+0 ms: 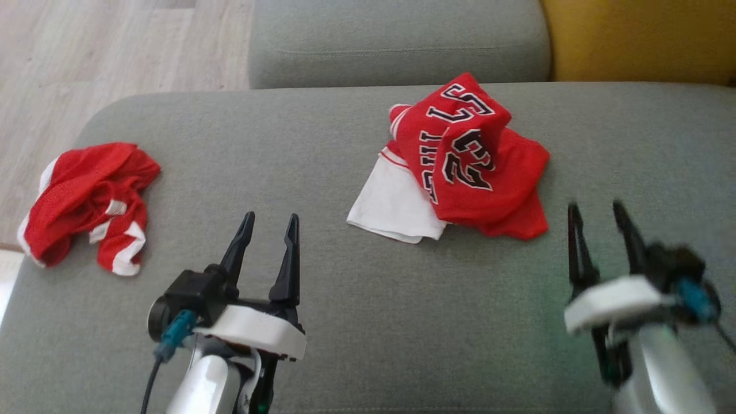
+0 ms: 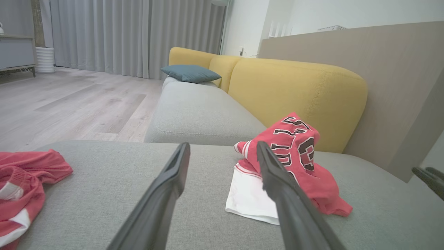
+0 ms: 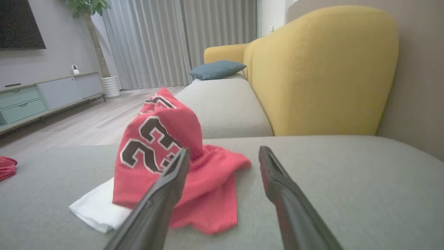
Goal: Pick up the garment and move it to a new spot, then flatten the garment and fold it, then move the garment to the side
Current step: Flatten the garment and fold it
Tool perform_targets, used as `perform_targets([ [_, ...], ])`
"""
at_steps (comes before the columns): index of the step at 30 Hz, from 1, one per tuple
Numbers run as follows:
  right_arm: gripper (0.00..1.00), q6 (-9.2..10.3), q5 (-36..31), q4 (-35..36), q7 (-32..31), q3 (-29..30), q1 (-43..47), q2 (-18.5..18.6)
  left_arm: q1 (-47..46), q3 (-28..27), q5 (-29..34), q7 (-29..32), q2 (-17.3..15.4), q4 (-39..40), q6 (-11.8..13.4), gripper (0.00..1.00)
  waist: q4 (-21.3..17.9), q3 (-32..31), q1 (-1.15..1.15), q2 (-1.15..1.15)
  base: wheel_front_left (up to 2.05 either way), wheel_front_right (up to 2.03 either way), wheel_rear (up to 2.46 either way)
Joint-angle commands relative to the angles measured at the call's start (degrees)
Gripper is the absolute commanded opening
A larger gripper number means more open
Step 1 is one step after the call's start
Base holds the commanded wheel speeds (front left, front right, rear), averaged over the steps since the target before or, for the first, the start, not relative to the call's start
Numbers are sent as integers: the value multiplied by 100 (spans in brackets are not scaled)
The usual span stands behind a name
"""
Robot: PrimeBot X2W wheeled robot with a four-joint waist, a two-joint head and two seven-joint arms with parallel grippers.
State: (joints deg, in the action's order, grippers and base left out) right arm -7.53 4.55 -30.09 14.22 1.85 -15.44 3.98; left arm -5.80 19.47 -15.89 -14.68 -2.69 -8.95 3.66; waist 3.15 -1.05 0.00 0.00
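The garment, a red jersey with black-and-white lettering and a white part underneath, lies crumpled in a raised heap on the grey seat cushion. My left gripper hovers open to the jersey's near left, nothing between its fingers. My right gripper stands open and empty just off the jersey's near right corner, slightly blurred. In the left wrist view the jersey sits behind the right finger of the open left gripper. In the right wrist view the jersey is ahead and left of the open right gripper.
A second crumpled red-and-white garment lies at the cushion's left edge. Beyond is another grey seat, a yellow backrest with a blue pillow, and wooden floor at the left.
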Motion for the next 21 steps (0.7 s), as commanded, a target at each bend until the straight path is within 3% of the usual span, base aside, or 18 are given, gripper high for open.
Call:
perform_targets([
  [1, 100, 4, 151, 462, 74, -124, 250, -90, -64, -198, -15, -32, -19, 191, -1, 100, -101, -9, 0, 0, 0, 0, 0],
  [6, 100, 4, 577, 797, -71, -263, 855, -108, -34, -188, 26, -32, -19, 139, -41, 100, -179, 85, 0, 0, 0, 0, 0],
  [12, 100, 4, 875, 755, -314, -87, 712, -109, -133, -165, 69, -32, -19, 103, -104, 100, -77, 304, 0, 0, 0, 0, 0],
  [21, 100, 4, 1756, -653, -738, 258, -247, -110, -324, -104, 132, -32, -19, 3, -175, 100, 392, 722, 0, 0, 0, 0, 0],
])
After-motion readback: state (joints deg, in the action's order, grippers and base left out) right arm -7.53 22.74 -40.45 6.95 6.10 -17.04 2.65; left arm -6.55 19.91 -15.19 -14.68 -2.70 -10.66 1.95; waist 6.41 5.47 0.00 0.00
